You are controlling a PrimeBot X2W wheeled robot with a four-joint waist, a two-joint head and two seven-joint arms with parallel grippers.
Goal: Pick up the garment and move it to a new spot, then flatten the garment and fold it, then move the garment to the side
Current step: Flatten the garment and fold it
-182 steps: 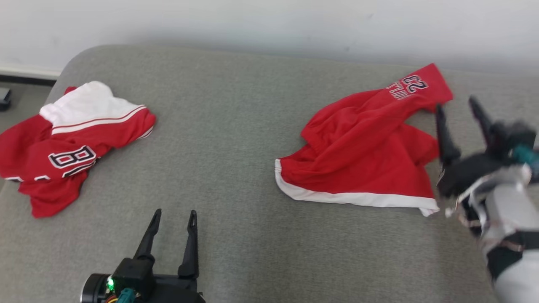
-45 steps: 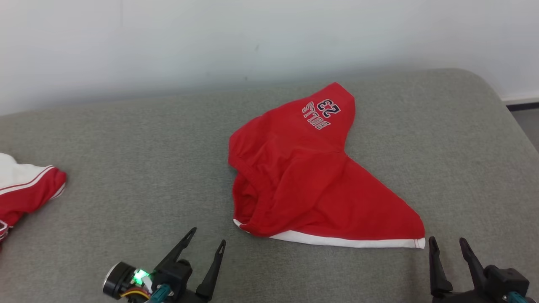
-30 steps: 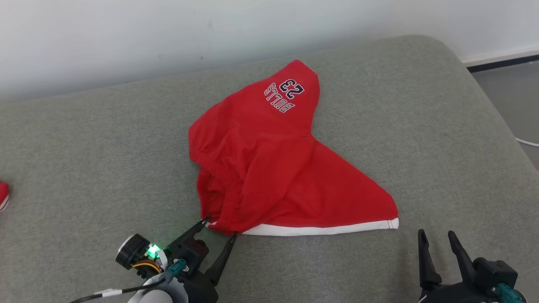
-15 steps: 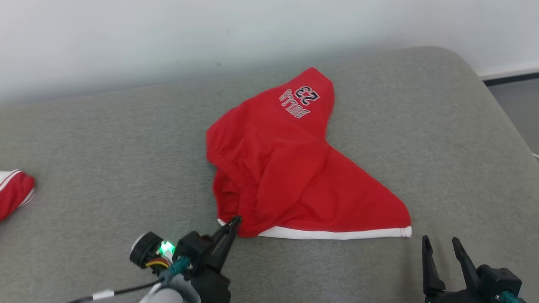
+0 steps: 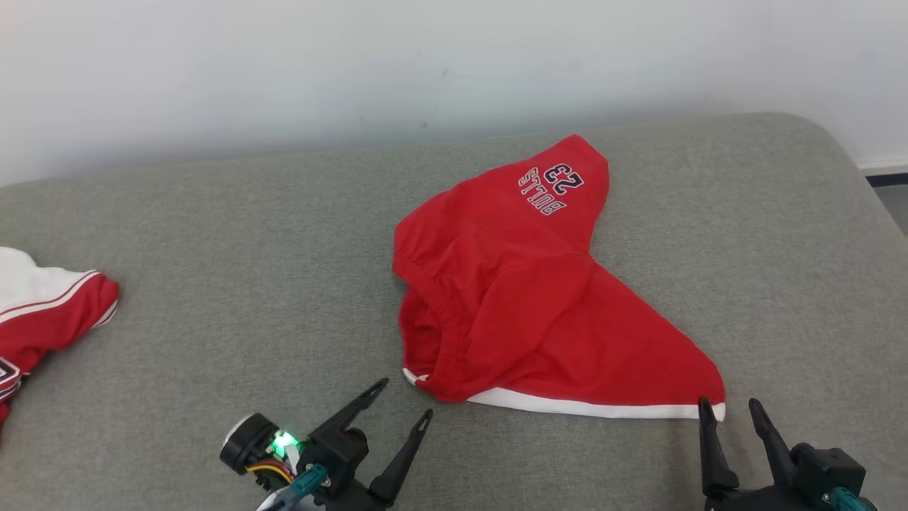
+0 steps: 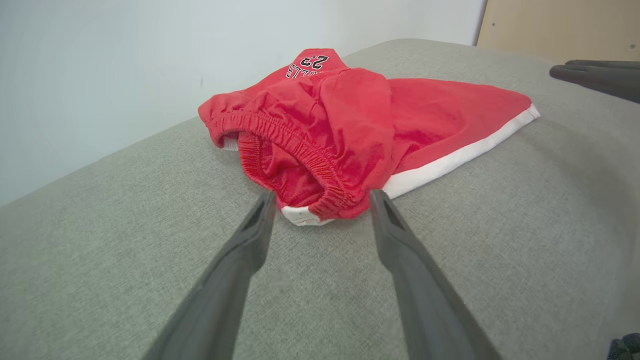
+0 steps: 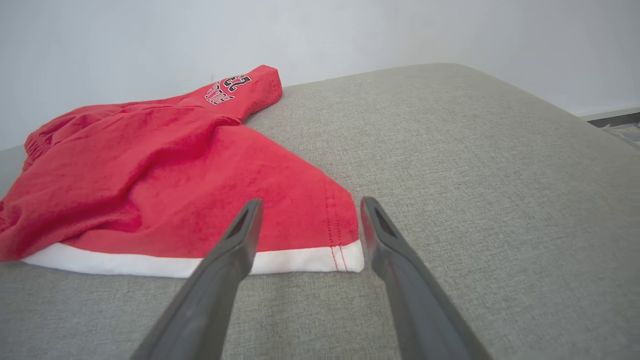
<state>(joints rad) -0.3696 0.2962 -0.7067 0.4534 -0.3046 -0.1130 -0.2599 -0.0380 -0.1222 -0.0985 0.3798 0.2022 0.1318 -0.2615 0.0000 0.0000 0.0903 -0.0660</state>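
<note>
The garment [image 5: 525, 298] is a pair of red shorts with a white hem and "BULLS 23" lettering, lying crumpled on the grey cushion [image 5: 227, 270]. My left gripper [image 5: 406, 397] stands open just short of its near left corner, touching nothing. In the left wrist view the garment's [image 6: 350, 115] elastic waistband bunches right in front of the left gripper [image 6: 324, 195]. My right gripper [image 5: 728, 402] is open at the hem's right corner. In the right wrist view that white-edged corner of the garment [image 7: 150, 170] lies between the tips of the right gripper [image 7: 311, 201].
A second red and white garment [image 5: 50, 305] lies at the cushion's left edge. A pale wall [image 5: 425, 64] runs behind the cushion. The cushion's rounded right end drops to the floor [image 5: 895, 206]. The right gripper's dark fingers [image 6: 595, 75] show at the left wrist view's upper right.
My left gripper, shut at the garment's near left corner half a second ago, has opened and drawn back a little. The head camera has shifted. The right gripper stays open.
</note>
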